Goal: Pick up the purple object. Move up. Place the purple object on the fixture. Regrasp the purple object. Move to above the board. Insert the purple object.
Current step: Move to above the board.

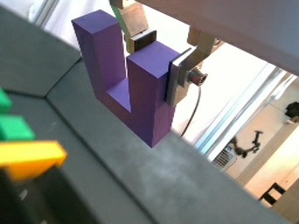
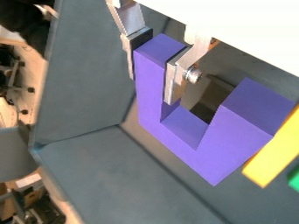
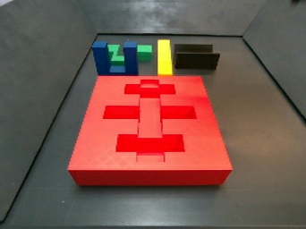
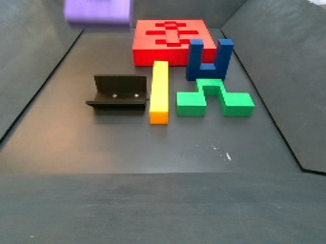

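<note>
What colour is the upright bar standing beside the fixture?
Yellow. The bar shows best in a side view, next to the fixture; the gripper holds the purple object.

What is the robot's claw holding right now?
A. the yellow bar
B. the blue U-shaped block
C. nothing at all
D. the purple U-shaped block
D. In both wrist views the gripper has its silver fingers clamped on one prong of the purple object, lifted above the grey floor, while a side view shows the blue block and the yellow bar resting on the floor.
</note>
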